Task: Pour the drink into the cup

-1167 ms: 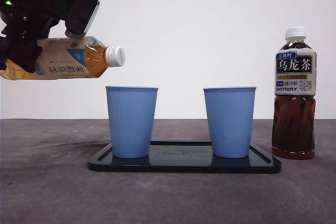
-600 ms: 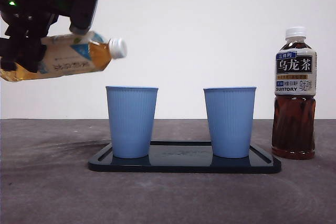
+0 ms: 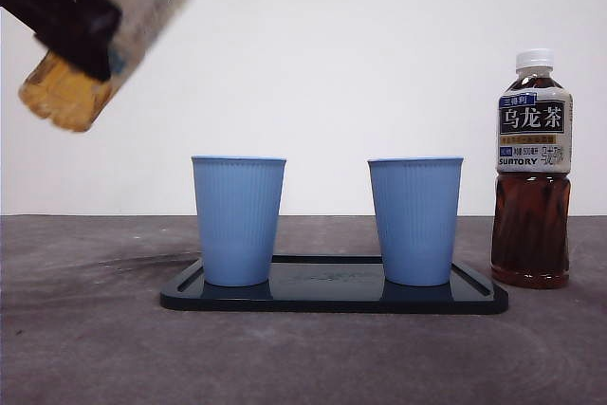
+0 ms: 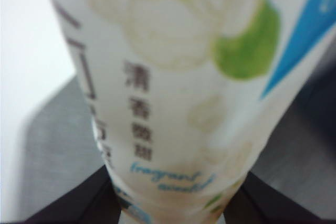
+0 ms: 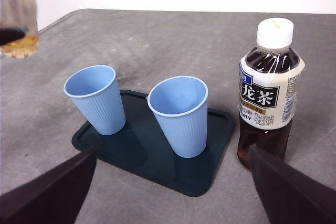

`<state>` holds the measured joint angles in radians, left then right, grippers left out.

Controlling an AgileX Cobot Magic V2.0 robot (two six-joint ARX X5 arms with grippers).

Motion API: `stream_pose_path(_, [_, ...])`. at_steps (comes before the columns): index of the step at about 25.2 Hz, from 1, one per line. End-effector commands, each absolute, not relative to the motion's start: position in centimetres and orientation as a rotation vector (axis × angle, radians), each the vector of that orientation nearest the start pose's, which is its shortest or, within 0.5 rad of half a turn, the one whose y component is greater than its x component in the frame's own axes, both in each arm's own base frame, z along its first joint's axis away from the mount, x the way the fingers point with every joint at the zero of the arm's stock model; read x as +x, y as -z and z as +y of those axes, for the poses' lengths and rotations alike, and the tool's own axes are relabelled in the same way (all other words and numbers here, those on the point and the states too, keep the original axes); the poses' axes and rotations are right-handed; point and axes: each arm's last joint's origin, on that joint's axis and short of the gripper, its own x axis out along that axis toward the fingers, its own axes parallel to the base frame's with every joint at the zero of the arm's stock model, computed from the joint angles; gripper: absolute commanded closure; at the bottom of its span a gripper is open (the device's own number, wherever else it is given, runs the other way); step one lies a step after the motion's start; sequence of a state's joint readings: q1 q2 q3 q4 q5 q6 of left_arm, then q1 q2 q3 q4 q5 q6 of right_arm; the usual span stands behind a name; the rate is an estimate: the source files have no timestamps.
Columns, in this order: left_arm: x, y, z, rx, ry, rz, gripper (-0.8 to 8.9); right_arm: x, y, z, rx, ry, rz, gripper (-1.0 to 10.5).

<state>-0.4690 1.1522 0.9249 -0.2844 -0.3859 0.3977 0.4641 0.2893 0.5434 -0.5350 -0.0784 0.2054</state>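
My left gripper [image 3: 66,2], high at the left of the front view, is shut on a pale-labelled bottle of amber drink [image 3: 104,35]. The bottle tilts steeply, base down to the left, neck up and cut off by the frame's top. Its label [image 4: 178,77] fills the left wrist view between the jaws of the left gripper [image 4: 173,203]. Two empty blue cups [image 3: 238,220] [image 3: 414,220] stand upright on a dark tray [image 3: 332,296]. The bottle is up and to the left of the left cup [image 5: 97,100], apart from it. My right gripper [image 5: 172,182] hangs open above the table's near side.
A capped bottle of dark oolong tea [image 3: 532,177] stands upright on the grey table just right of the tray, beside the right cup [image 5: 179,114]. A white wall with sockets closes the back.
The held bottle swung from lying nearly level, cap toward the left cup, to a steep tilt with its neck raised. It rose and drew back from the cup.
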Motion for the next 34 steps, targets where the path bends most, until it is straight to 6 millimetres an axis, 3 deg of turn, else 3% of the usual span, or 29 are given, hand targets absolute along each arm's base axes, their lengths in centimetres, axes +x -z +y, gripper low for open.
stream_pose_path(1, [22.9, -31.9, -9.5, 0.196, 0.180, 0.398, 6.34, 7.1, -27.7, 3.9, 0.140, -0.517, 0.311, 4.8])
stream_pose_path(7, [23.5, -31.1, -8.7, 0.022, 0.273, 0.369, 6.33, 7.1, -27.7, 3.8, 0.139, -0.510, 0.309, 4.8])
stream_pose_path(12, [23.6, -28.6, -8.6, -0.076, 0.284, 0.303, 6.34, 7.1, -27.7, 3.8, 0.138, -0.491, 0.305, 4.8])
stream_pose_path(22, [23.7, -23.3, -8.2, -0.094, 0.269, 0.279, 6.36, 7.2, -27.7, 3.8, 0.138, -0.484, 0.303, 4.8])
stream_pose_path(34, [26.2, -18.2, -8.9, -0.015, 0.264, 0.395, 6.36, 7.2, -27.7, 3.8, 0.137, -0.483, 0.303, 4.8])
